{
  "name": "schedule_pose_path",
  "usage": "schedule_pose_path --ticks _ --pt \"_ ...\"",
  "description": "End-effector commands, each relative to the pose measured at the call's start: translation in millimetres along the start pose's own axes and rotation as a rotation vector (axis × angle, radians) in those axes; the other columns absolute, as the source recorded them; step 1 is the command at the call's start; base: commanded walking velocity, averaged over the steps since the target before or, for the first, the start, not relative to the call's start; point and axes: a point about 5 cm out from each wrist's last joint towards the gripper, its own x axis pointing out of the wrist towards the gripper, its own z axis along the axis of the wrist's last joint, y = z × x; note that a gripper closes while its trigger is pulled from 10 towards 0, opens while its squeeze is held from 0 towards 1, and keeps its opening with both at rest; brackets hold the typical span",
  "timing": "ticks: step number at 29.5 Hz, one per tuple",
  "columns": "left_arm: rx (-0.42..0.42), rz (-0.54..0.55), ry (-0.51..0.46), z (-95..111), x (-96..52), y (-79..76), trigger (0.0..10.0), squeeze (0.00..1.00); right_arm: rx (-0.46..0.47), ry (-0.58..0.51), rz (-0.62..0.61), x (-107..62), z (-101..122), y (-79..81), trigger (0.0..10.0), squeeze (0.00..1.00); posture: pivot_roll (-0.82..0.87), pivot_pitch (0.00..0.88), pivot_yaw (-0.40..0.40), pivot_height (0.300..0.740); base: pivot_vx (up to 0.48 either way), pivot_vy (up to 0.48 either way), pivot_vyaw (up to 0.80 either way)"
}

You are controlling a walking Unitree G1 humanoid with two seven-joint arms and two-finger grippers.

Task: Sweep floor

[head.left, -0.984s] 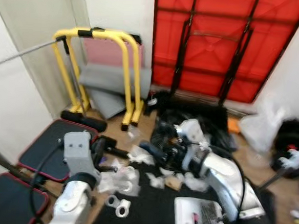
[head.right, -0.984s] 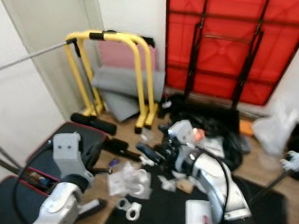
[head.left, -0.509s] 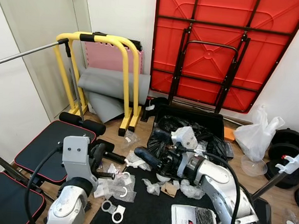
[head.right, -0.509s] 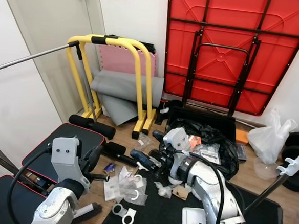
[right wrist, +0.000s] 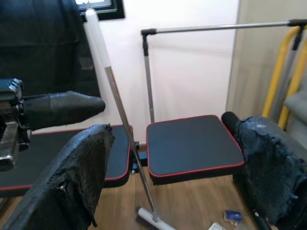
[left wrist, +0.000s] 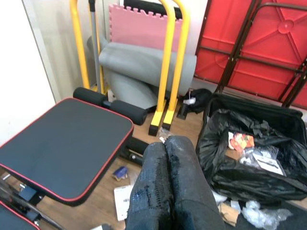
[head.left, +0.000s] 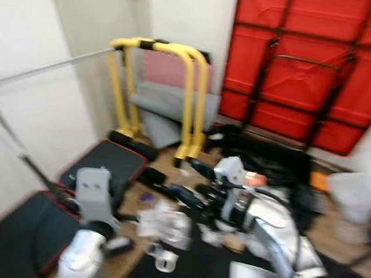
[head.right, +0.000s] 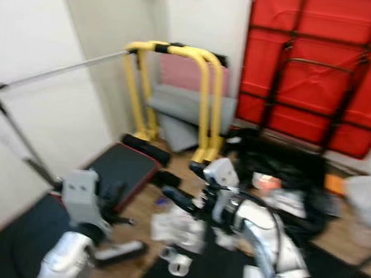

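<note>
A broom point(right wrist: 123, 125) with a white-topped metal handle leans against the white wall, its brush head point(right wrist: 147, 221) on the wood floor beside the padded bench. My right gripper point(head.left: 186, 180) is held out high over the floor, open and holding nothing, with its fingers point(right wrist: 84, 163) wide apart and facing the broom. My left gripper point(left wrist: 165, 149) is shut with nothing in it and points at the floor near the bench. Crumpled plastic and paper litter point(head.left: 164, 219) lies on the floor between the arms.
A black bench with red trim point(left wrist: 62, 143) lies at the left under a silver bar rack point(right wrist: 216, 28). Yellow dip bars point(head.left: 188, 101), rolled grey mats point(left wrist: 144, 67), a folded red table point(head.left: 305, 71) and an open black bag point(left wrist: 254, 158) crowd the far side.
The head camera has swung left, so the whole scene shifted right and is blurred. Both arms have swung left with it.
</note>
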Motion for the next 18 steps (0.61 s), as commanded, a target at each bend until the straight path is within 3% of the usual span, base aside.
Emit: schedule_pose_path --ticks 1,18 --pt "0.000 -0.014 0.022 -3.4 -0.1 1.8 10.0 0.00 0.009 0.004 0.008 2.5 -0.9 1.4 10.0 0.00 -0.08 0.000 -0.045 0.740 0.000 0.000 0.71" --pt "0.001 -0.013 0.024 -3.8 0.1 1.8 10.0 0.00 0.028 0.009 0.006 2.8 -2.5 0.3 10.0 0.00 -0.08 0.000 -0.047 0.740 0.000 0.000 0.71"
